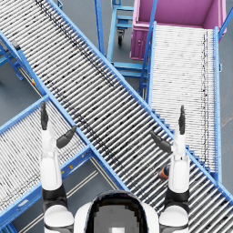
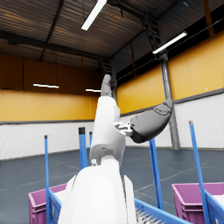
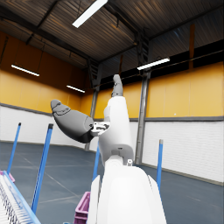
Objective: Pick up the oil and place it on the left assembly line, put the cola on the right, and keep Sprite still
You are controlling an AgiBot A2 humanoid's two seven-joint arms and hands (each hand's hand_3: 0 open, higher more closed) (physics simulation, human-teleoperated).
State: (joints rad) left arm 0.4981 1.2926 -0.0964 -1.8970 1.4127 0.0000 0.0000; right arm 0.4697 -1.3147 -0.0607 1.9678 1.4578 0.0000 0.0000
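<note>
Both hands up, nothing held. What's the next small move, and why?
Probably lower the right hand back toward the small orange-and-dark item on the diagonal roller line, half hidden by that forearm. It is the only loose item in view; the left hand is also raised and empty. Which product it is I cannot tell.

Sm. orange obj [image 1: 163, 173] mostly hidden behind R forearm [image 1: 179, 170], ID unclear, pink bin [image 1: 139, 43] cut off at top

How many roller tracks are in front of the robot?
3. One wide grey roller track with blue rails crosses diagonally; a second branches lower left; a third runs upper right to a pink bin. Others may lie out of view.
</note>
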